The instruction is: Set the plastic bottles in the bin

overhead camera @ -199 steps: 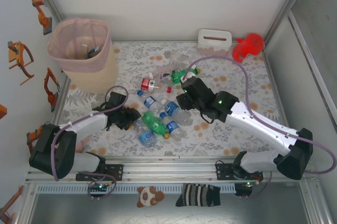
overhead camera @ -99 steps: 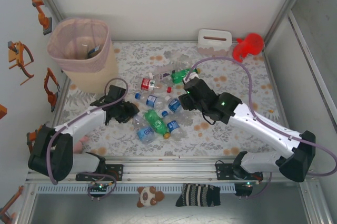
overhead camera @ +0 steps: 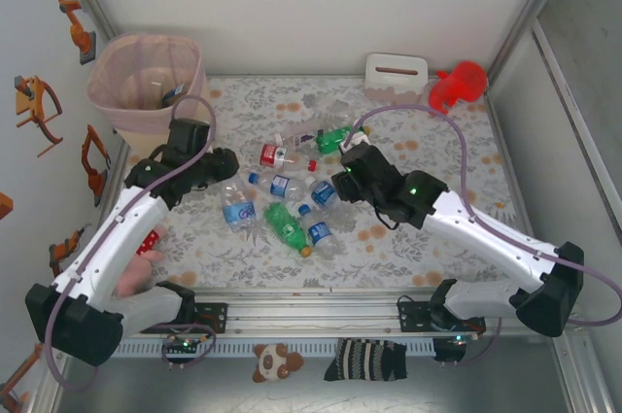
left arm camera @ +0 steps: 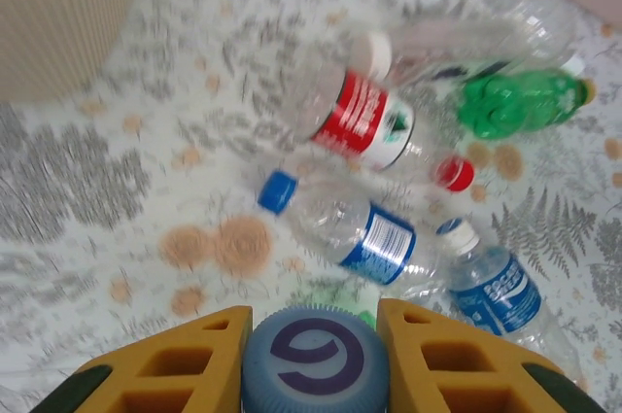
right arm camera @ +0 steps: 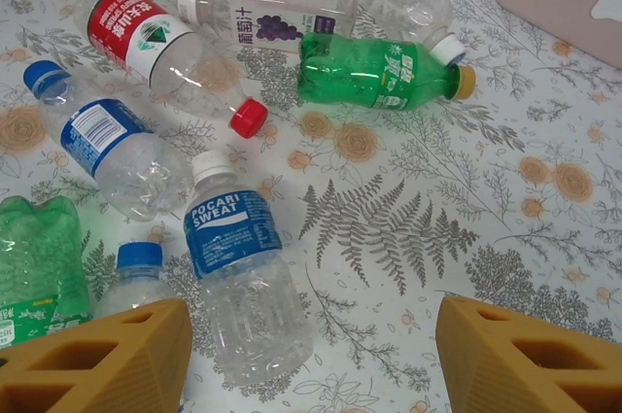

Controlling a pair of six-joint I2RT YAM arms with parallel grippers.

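Bottles lie in a loose heap at the middle of the flower-patterned desk (overhead camera: pixel 442 146), well apart from the beige bin (overhead camera: pixel 117 107) with its pink liner, which stands at the far left corner. The left claw (left arm camera: pixel 313 321) is pinched on a clear bottle (overhead camera: pixel 236 209) at the neck, its blue cap (left arm camera: pixel 313 360) facing the wrist camera between the two yellow fingers (left arm camera: pixel 185 364). From above, that bottle sits at the left edge of the heap, near the foot of the bin. The right claw (right arm camera: pixel 313 311) hangs over the heap with its fingers spread wide and nothing between them. Beneath it lies a Pocari Sweat bottle (right arm camera: pixel 238 267) with a white cap, and just beside that a blue-labelled bottle (right arm camera: pixel 117 151) with a blue cap. Farther off a red-labelled bottle (right arm camera: pixel 146 39) lies next to a grape-labelled bottle (right arm camera: pixel 282 19), and a green bottle (right arm camera: pixel 374 73) with a yellow cap lies touching the grape one. Another green bottle (right arm camera: pixel 39 258) shows at the left edge of the right wrist view. A white tissue box (overhead camera: pixel 396 73) and a red toy (overhead camera: pixel 457 86) stand along the far edge of the desk.
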